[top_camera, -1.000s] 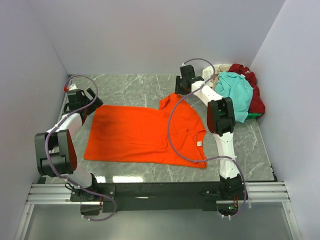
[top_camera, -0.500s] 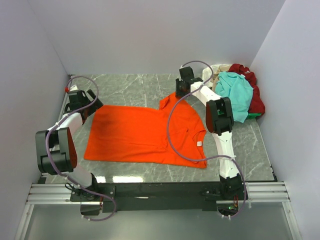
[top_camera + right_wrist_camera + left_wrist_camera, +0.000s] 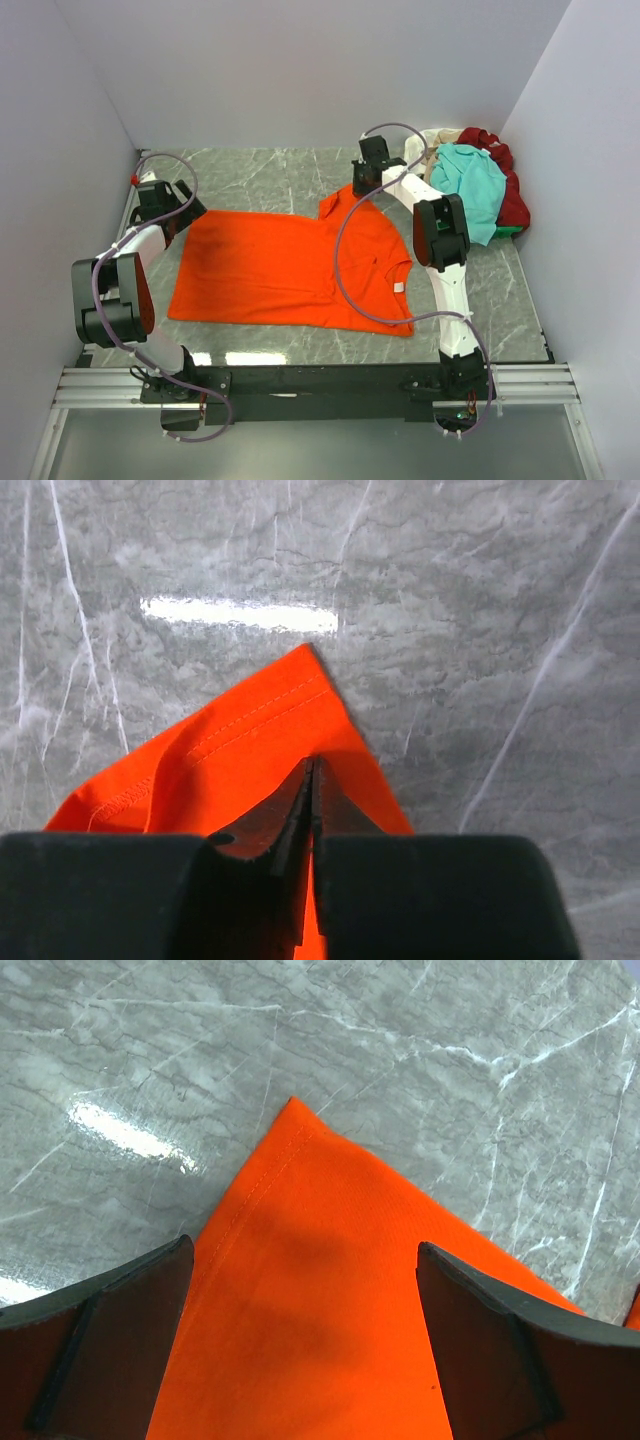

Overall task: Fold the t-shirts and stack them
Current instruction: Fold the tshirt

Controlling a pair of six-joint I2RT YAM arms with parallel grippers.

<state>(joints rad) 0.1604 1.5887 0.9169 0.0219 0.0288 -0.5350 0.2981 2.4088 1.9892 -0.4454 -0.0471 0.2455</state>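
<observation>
The bright orange t-shirt [image 3: 290,265] lies spread flat on the grey marble table [image 3: 270,175], its white neck label [image 3: 399,287] at the right. My left gripper [image 3: 188,208] is open over the shirt's far-left corner [image 3: 320,1290], one finger [image 3: 120,1330] on each side of it. My right gripper [image 3: 362,188] is shut on the far sleeve corner of the orange shirt [image 3: 250,735], pinching the cloth between its fingertips [image 3: 312,770] low over the table. Teal [image 3: 470,185], dark red [image 3: 512,200] and cream [image 3: 440,138] shirts lie piled at the far right.
White walls close in the table on the left, back and right. The pile of shirts fills the far right corner. The black rail [image 3: 320,380] with the arm bases runs along the near edge. Purple cables loop over both arms.
The right wrist has shifted very slightly at the sleeve corner. The left arm and the shirt have hardly moved.
</observation>
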